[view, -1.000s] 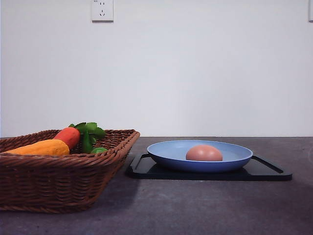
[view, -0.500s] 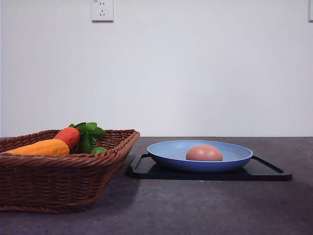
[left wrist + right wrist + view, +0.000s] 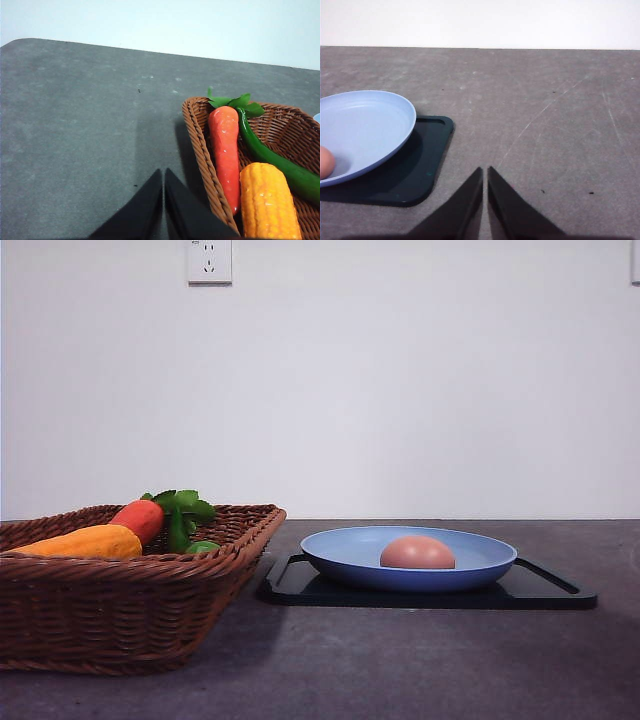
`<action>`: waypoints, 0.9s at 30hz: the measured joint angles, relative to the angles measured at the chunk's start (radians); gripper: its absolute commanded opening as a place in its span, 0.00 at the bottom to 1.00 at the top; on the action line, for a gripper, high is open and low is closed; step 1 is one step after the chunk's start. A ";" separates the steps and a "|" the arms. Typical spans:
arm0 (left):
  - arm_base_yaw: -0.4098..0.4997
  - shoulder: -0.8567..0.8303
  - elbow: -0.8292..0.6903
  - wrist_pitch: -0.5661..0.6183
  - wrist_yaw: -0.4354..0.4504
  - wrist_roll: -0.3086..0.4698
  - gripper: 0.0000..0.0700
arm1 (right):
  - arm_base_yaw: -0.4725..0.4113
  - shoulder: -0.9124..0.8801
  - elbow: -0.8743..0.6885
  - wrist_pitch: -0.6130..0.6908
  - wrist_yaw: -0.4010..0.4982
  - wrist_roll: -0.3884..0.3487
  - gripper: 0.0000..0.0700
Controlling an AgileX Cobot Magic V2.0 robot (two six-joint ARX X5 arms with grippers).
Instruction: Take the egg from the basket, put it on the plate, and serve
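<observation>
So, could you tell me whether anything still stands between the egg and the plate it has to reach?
Nothing visible does: the egg already lies in the plate, which sits on the black tray beside the basket. The right gripper, its fingers together, is apart from the plate over bare table.

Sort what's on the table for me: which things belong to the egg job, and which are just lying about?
Job:
egg, lying in the plate
plate, on the black tray
basket

Lying about:
carrot, corn, green pepper, all in the basket
black tray
</observation>
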 measured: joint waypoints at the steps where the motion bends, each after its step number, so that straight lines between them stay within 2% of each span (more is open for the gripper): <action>1: 0.000 0.000 0.000 0.000 0.000 0.000 0.00 | 0.000 0.000 0.000 0.000 0.000 0.000 0.00; 27: 0.000 0.000 0.000 0.000 0.000 0.000 0.00 | 0.000 0.000 0.000 0.000 0.000 0.000 0.00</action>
